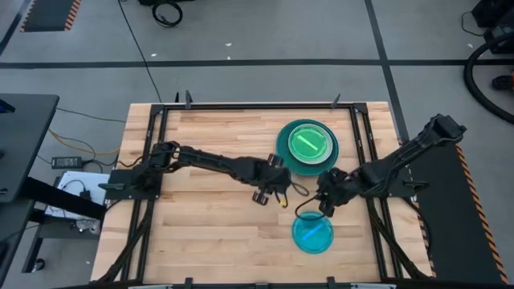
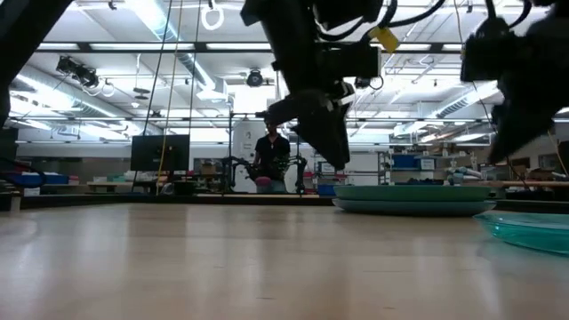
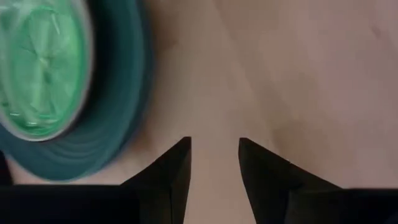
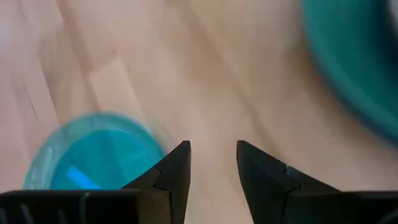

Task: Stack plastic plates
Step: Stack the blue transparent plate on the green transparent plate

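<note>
The wooden bench (image 1: 217, 233) is seen from above, framed by dark rails. Two dark arms are stretched over it toward its middle: the left arm (image 1: 209, 162) from the left edge, the right arm (image 1: 401, 156) from the right edge.

Near the far right part of the bench a stack of plates (image 1: 307, 146) is set down: a large teal plate (image 3: 115, 118) shows as the widest, and a small lime green plate (image 1: 309, 143) is laid on top, roughly centred. In the low view the stack (image 2: 413, 197) is seen resting flat on the bench. What lies between those two plates cannot be made out.

A small cyan plate (image 1: 312, 234) is placed apart from the stack, nearer the front edge of the bench, flat on the wood.

The left tool (image 1: 269, 195) is held just beside the stack, toward the bench's middle, raised off the wood; its fingers (image 3: 168, 174) are spread with nothing between them. The right tool (image 1: 324, 203) is held between the stack and the cyan plate (image 4: 93, 155); its fingers (image 4: 171, 171) are likewise spread and nothing is pinched.

A person (image 2: 270, 158) is seen standing in the room beyond the bench.
</note>
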Action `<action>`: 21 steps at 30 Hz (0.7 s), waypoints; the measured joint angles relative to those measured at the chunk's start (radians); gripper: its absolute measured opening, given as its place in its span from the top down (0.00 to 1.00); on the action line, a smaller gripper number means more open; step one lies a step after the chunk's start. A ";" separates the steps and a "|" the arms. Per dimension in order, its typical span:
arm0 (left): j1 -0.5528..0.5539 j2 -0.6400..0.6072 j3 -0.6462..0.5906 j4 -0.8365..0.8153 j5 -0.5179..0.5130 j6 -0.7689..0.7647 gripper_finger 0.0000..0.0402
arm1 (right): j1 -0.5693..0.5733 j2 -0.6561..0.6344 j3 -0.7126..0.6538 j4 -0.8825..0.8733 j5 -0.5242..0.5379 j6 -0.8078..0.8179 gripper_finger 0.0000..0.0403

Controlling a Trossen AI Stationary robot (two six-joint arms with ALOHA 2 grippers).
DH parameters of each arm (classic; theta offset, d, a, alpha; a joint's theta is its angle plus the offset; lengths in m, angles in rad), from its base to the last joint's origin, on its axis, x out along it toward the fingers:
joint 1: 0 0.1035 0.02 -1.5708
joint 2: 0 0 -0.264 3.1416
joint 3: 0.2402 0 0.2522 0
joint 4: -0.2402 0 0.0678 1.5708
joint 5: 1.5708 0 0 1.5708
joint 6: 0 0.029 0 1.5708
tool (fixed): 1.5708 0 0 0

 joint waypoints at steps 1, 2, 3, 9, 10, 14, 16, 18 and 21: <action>-0.011 0.000 -0.011 0.002 -0.002 -0.012 0.65 | 0.000 0.023 0.000 0.002 -0.027 0.016 0.66; -0.021 -0.002 -0.025 -0.002 -0.004 -0.020 0.65 | 0.000 0.043 0.000 0.002 -0.056 0.029 0.66; -0.030 -0.005 -0.040 -0.002 -0.007 -0.030 0.65 | 0.000 0.061 0.000 0.003 -0.088 0.040 0.66; -0.086 -0.009 -0.104 0.005 -0.037 -0.085 0.65 | -0.002 0.150 0.000 0.023 -0.243 0.069 0.66; -0.094 -0.009 -0.115 0.015 -0.038 -0.091 0.65 | -0.004 0.164 0.000 0.023 -0.270 0.071 0.66; -0.122 -0.020 -0.179 0.036 -0.041 -0.110 0.65 | -0.007 0.214 0.000 0.034 -0.353 0.076 0.66; -0.133 -0.048 -0.226 0.072 -0.042 -0.119 0.65 | -0.008 0.235 0.000 0.033 -0.379 0.079 0.66; -0.141 -0.094 -0.284 0.123 -0.051 -0.127 0.65 | -0.008 0.250 0.000 0.052 -0.409 0.083 0.66; -0.152 -0.177 -0.373 0.201 -0.059 -0.151 0.65 | -0.008 0.262 0.000 0.066 -0.438 0.086 0.66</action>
